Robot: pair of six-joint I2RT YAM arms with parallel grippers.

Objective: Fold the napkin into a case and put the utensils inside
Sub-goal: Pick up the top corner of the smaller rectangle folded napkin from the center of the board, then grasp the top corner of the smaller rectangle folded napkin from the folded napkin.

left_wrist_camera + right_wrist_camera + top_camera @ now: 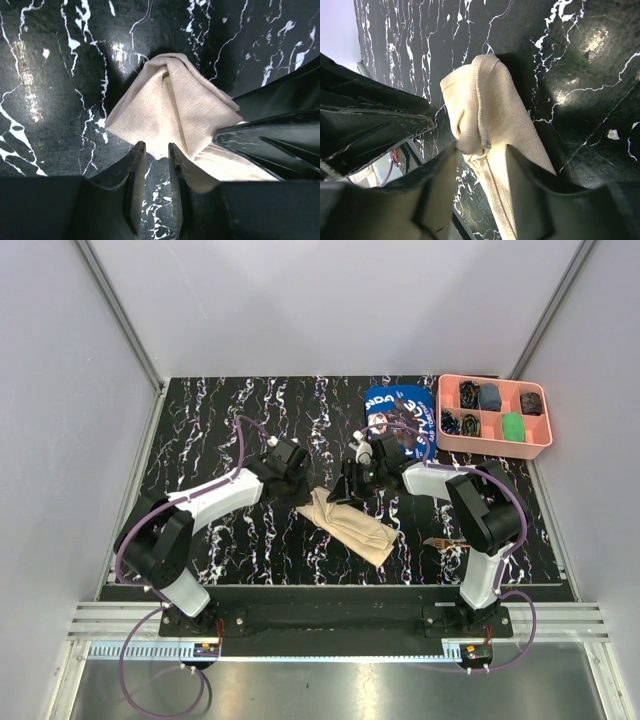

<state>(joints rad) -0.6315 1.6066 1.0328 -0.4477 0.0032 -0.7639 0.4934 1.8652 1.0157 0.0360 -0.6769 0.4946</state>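
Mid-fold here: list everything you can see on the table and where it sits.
napkin: one, beige, partly folded, table centre between the arms
blue printed cloth: one, blue, far side, left of the tray
tray: one, pink, far right corner, small items in its compartments
utensil: one, brownish, near the right arm's base; kind unclear
table: one, black with white veins
left gripper: fingers slightly apart at the napkin's edge
right gripper: fingers apart, astride a napkin fold

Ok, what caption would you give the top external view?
Left gripper and right gripper at the far end of the partly folded beige napkin; pink tray at far right.
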